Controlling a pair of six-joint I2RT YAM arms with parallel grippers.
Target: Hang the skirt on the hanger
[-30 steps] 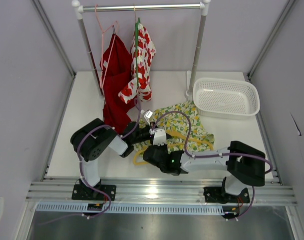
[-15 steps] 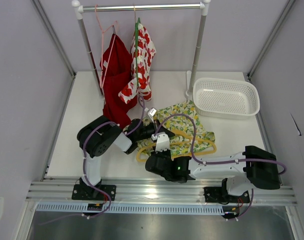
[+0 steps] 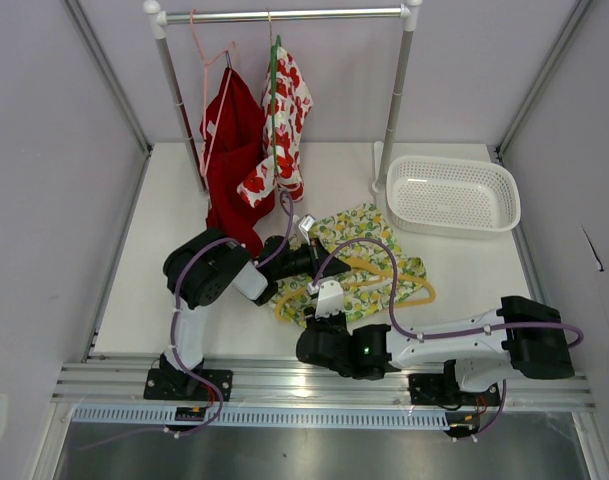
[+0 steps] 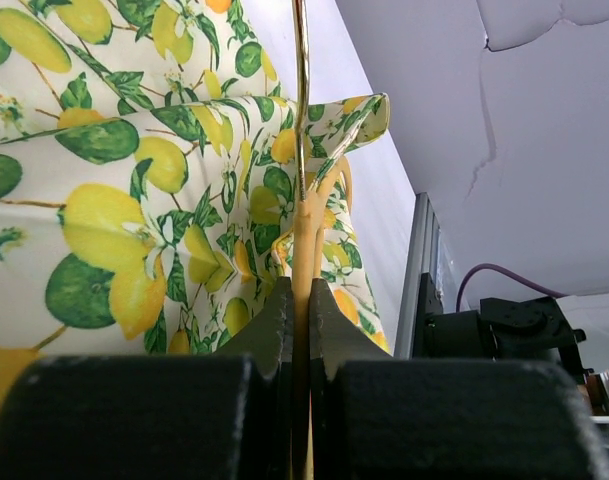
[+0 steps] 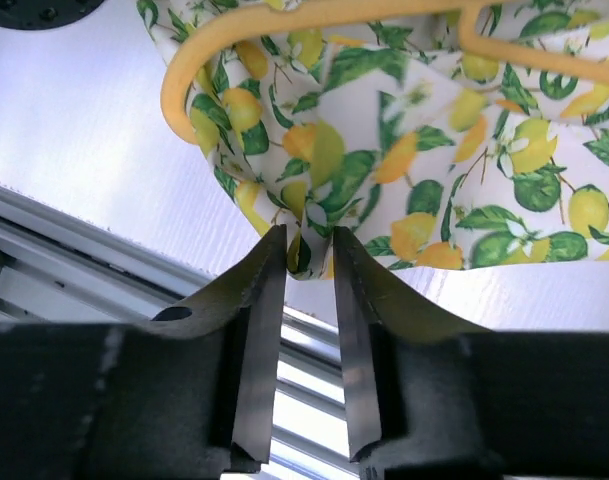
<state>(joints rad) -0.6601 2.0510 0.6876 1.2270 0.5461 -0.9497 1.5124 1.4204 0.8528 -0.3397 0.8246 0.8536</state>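
The skirt [image 3: 369, 262], white with lemons and green leaves, lies crumpled on the table in front of the arms. The yellow hanger [image 3: 416, 294] lies in and on it. My left gripper [image 3: 310, 256] is shut on the hanger [image 4: 302, 120] near its hook, and the skirt [image 4: 124, 170] fills that view's left side. My right gripper [image 3: 329, 297] is at the skirt's near edge. Its jaws [image 5: 309, 245] stand slightly open with a fold of the skirt [image 5: 434, 180] hanging between the tips. One curved end of the hanger [image 5: 284, 18] crosses above them.
A white basket [image 3: 454, 195] stands at the back right. The rail [image 3: 284, 14] at the back carries a red garment [image 3: 229, 150] on a pink hanger [image 3: 206, 60] and a red-flowered garment [image 3: 286, 120] on a green hanger [image 3: 275, 70]. Metal rails [image 3: 314, 380] edge the table's near side.
The right arm has drawn back toward the near edge and its jaws have parted. The left arm has barely moved, and skirt and hanger lie about where they were.
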